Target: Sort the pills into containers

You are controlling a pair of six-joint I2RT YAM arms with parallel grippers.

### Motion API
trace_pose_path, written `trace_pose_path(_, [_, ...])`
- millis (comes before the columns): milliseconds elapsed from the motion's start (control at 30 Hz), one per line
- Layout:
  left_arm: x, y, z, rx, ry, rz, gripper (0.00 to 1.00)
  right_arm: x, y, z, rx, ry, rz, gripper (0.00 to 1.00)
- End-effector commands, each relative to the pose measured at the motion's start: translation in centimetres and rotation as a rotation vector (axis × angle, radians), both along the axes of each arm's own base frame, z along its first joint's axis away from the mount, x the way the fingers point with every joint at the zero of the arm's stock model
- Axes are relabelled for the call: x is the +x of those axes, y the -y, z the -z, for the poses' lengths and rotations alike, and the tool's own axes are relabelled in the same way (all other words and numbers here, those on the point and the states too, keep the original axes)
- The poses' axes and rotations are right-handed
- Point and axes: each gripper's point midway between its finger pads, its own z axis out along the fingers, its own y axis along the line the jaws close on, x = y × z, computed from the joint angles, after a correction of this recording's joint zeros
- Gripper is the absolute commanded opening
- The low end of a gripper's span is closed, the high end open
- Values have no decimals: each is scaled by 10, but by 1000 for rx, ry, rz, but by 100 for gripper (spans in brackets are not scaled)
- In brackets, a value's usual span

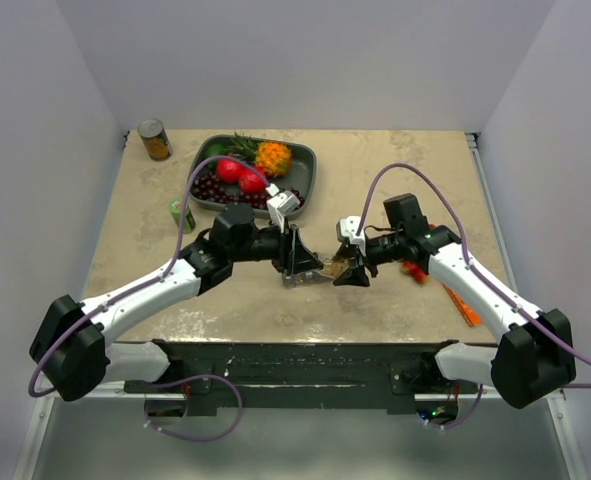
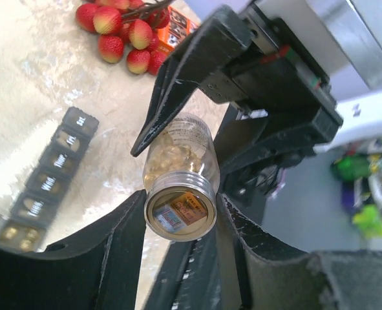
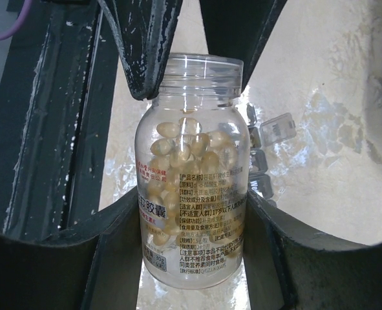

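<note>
A beige, marble-patterned table (image 1: 395, 160) sits in a plain white-walled booth (image 1: 305, 60). At its far edge stand a round tin can (image 1: 155, 140) and a large dark grey tray (image 1: 308, 187) of red, orange and dark fruit with greens. A small green object (image 1: 182, 213) lies near the left arm, and orange pieces (image 1: 462, 305) lie by the right arm. The two arms meet over the middle of the table, and from above their black fingers hide most of what is between them. The wrist views show it. A clear plastic bottle (image 3: 189, 129) holds pale yellow pills (image 3: 191, 152). The right gripper (image 3: 192, 200) is clamped on its labelled body. The left gripper (image 2: 181, 200) is clenched around its threaded neck, which faces the left wrist camera. The containers (image 2: 48, 174) are a narrow grey plastic strip of small square lidded compartments. They lie on the table just beside and below the bottle, with day letters on their lids. From above they are almost covered, and in the right wrist view only a few compartments show past the bottle. The left wrist view shows a bunch of red berry-like fruit (image 2: 123, 32) farther along the table.
</note>
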Motion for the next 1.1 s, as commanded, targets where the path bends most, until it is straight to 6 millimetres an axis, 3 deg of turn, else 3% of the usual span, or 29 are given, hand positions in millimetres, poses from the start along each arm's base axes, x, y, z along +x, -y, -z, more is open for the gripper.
trace_pose_path(0, [-16, 4, 1, 4, 274, 245, 17, 2, -10, -26, 84, 74, -55, 0])
trace_pose_path(33, [-9, 3, 2, 20, 295, 214, 20, 2, -10, -26, 84, 73, -55, 0])
trace_pose_path(167, [13, -8, -13, 27, 331, 78, 53, 3, -9, -26, 83, 70, -49, 0])
trace_pose_path(233, [21, -14, -21, 22, 328, 12, 65, 4, -9, -25, 81, 69, -47, 0])
trace_pose_path(267, [21, -17, -29, 7, 331, -14, 78, 4, -9, -25, 81, 71, -48, 0])
trace_pose_path(467, [25, -37, -52, -44, 304, -134, 99, 5, -8, -24, 77, 75, -45, 0])
trace_pose_path(833, [37, -78, -67, -121, 148, -363, 100, 5, -7, -23, 71, 80, -42, 0])
trace_pose_path(1067, [29, -67, -79, -235, 26, -324, 99, 6, -7, -23, 67, 81, -40, 0])
